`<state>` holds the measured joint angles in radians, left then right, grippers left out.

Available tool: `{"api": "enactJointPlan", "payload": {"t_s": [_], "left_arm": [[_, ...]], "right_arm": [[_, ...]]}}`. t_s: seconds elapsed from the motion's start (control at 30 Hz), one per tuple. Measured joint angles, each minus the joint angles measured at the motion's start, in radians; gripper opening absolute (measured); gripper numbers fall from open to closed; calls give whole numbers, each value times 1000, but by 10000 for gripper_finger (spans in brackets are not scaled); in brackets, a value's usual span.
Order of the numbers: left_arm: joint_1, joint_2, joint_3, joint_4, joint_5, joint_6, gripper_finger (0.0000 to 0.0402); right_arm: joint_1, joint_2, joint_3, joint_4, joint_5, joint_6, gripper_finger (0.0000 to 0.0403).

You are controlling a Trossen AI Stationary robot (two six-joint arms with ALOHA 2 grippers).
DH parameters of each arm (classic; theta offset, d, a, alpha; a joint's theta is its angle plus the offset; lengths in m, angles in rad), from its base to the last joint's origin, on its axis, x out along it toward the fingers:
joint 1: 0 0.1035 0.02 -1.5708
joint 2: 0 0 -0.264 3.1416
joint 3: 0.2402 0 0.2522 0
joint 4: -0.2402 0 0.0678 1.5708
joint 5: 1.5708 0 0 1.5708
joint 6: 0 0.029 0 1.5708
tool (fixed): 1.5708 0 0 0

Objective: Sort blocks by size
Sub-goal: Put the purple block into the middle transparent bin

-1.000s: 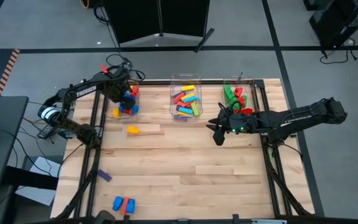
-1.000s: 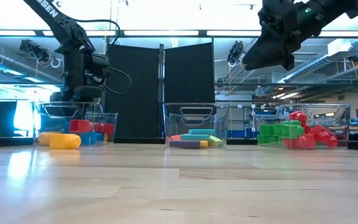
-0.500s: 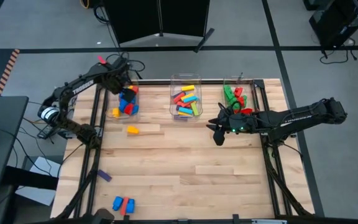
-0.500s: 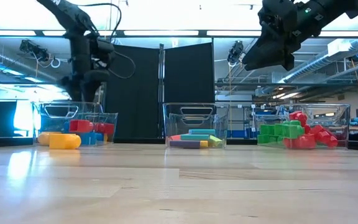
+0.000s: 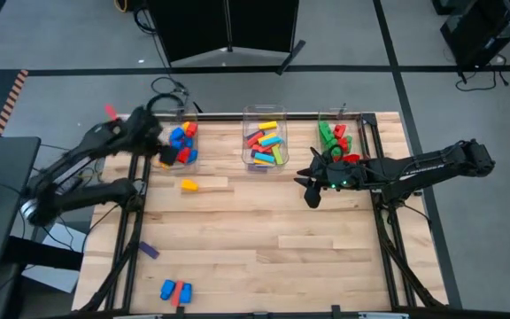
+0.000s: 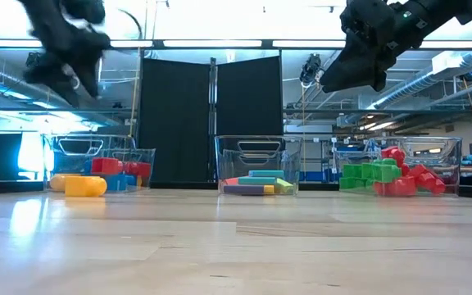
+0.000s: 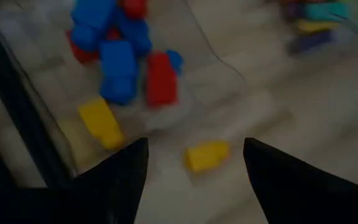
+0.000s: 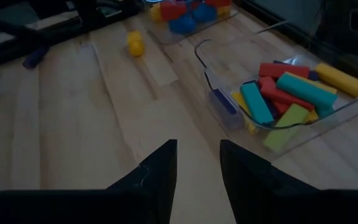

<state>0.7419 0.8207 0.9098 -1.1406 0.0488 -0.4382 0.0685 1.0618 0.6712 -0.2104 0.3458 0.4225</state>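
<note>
1. The left claw (image 5: pixel 162 152) hangs over the near edge of the left bin (image 5: pixel 190 158), fingers spread wide with nothing between them. In its wrist view the fingers frame a loose yellow block (image 7: pixel 207 155) lying on the counter (image 5: pixel 264 239) just outside that bin.
2. The right claw (image 5: pixel 312 190) is parked up high near the right bin (image 5: pixel 359 120), fingers a bit apart, holding nothing.
3. The bins already hold sorted blocks: chunky blue and red ones on the left, long ones in the middle bin (image 5: pixel 265 113), green and red on the right.
4. A purple block (image 5: pixel 149 251) and a blue-and-red clump (image 5: pixel 176 290) lie loose on the counter's near left corner.
5. My guess is these are light, hard, slick plastic, so pinch across the flat long sides, not the rounded ends or studs, or they'll squirt out.
</note>
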Motion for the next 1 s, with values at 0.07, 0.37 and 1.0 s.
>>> {"api": "enactJointPlan", "payload": {"t_s": [0.07,0.37,1.0], "left_arm": [[-63,-87,-12,-34,14,-47,268],[-362,-159,-13,-154,72,-194,236],[-762,229,-13,-237,26,189,224]], "right_arm": [[0,0,0,0,0,-29,132],[0,0,0,0,-7,-60,132],[32,0,0,0,-55,124,128]]}}
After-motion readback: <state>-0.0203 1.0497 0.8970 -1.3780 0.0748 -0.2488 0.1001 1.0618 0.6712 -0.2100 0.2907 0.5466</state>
